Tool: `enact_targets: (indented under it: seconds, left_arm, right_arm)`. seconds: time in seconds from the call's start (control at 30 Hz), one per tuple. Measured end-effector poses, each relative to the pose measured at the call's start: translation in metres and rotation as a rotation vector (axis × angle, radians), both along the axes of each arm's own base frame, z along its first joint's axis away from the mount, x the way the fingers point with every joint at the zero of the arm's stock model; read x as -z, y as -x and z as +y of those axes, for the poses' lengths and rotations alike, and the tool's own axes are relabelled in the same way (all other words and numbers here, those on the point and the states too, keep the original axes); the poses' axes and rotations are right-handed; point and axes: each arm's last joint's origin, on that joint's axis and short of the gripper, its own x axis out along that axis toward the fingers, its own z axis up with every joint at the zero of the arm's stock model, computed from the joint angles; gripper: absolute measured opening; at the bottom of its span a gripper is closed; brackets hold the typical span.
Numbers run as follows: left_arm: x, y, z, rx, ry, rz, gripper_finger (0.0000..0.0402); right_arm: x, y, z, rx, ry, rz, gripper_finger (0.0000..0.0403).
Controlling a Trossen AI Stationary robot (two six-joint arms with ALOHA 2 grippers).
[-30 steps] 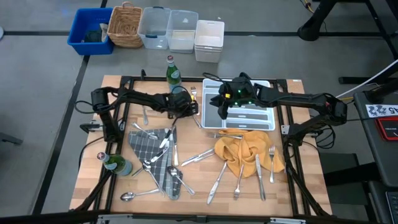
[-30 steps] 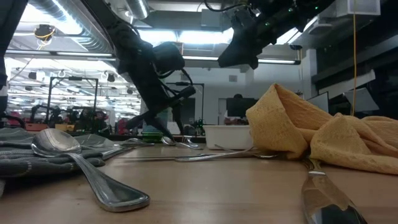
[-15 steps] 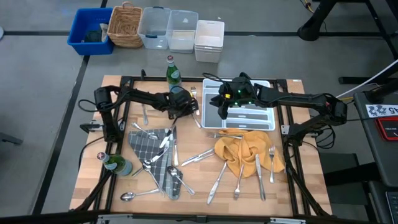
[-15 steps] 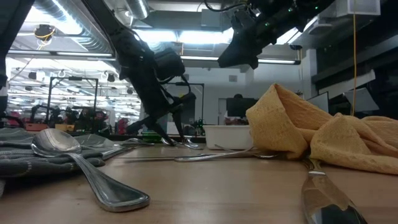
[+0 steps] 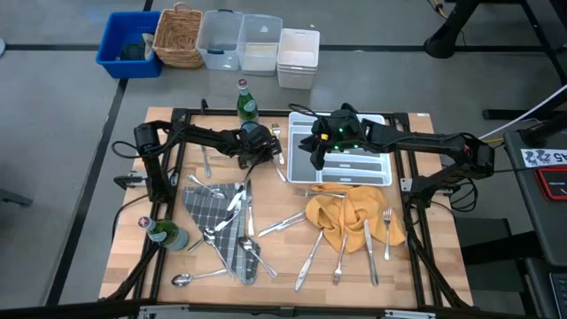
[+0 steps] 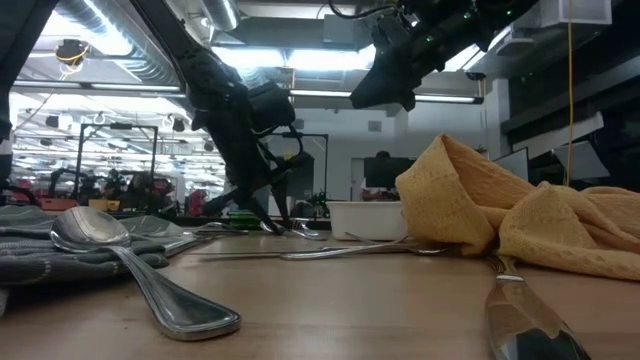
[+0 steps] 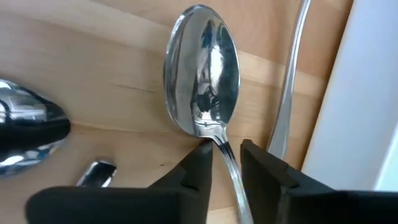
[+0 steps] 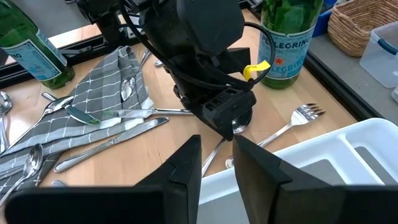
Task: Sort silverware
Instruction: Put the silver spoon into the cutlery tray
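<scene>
The left gripper (image 7: 225,163) is reaching down to the bench (image 5: 283,266) just beside the left wall of the white tray (image 5: 383,177), near the bench's far edge, and its fingers are sitting narrowly on either side of the neck of a spoon (image 7: 203,81) whose bowl is facing up on the wood; whether they are already squeezing the handle or only straddling it I cannot tell, though the spoon appears to be lying flat. Gripping at the neck looks deliberate, since that is where the slim handle gives the pads something to close on. A fork (image 8: 291,124) is lying alongside, between the spoon and the tray, close enough that a careless lift could be dragging it along. The right gripper (image 8: 216,163) is hovering over the tray's left part with its fingers only a narrow gap apart and nothing between them, probably waiting so the two arms are not crowding one spot. The rest of the silverware (image 5: 306,257) is lying scattered toward the bench's near edge, some on a grey checked cloth (image 5: 221,226) at the left, some around and partly under a yellow cloth (image 5: 350,213) at the right. Two green bottles are standing on the bench, one (image 5: 246,102) at the far edge and one (image 5: 166,235) near the left edge. Most pieces are lying outside the tray, so the sorting seems to be at an early stage.
</scene>
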Motion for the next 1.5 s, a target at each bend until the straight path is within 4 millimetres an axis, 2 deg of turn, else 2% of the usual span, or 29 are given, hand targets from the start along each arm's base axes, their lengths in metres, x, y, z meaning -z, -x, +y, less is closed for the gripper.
enact_targets:
  seconds: [0.23,0.6,0.83,1.07,1.5]
  left_arm:
    - [0.001,0.005,0.003,0.011,-0.013,0.058,0.0007]
    - [0.003,0.008,0.000,0.156,0.009,0.093,0.0002]
    - [0.003,0.006,0.000,0.267,-0.054,0.096,0.0034]
    - [0.003,0.005,-0.001,0.274,-0.051,0.090,0.0078]
    - [0.002,-0.005,-0.020,0.345,-0.095,0.076,0.0084]
  right_arm:
    - [0.000,0.000,0.000,0.000,0.000,0.000,0.0094]
    - [0.000,0.000,0.000,0.000,-0.002,0.004,0.0094]
    - [0.000,0.000,0.000,0.000,-0.002,0.004,0.0094]
    - [0.000,0.000,0.000,0.000,-0.002,0.004,0.0094]
    - [0.000,0.000,0.000,0.000,-0.002,0.004,0.0094]
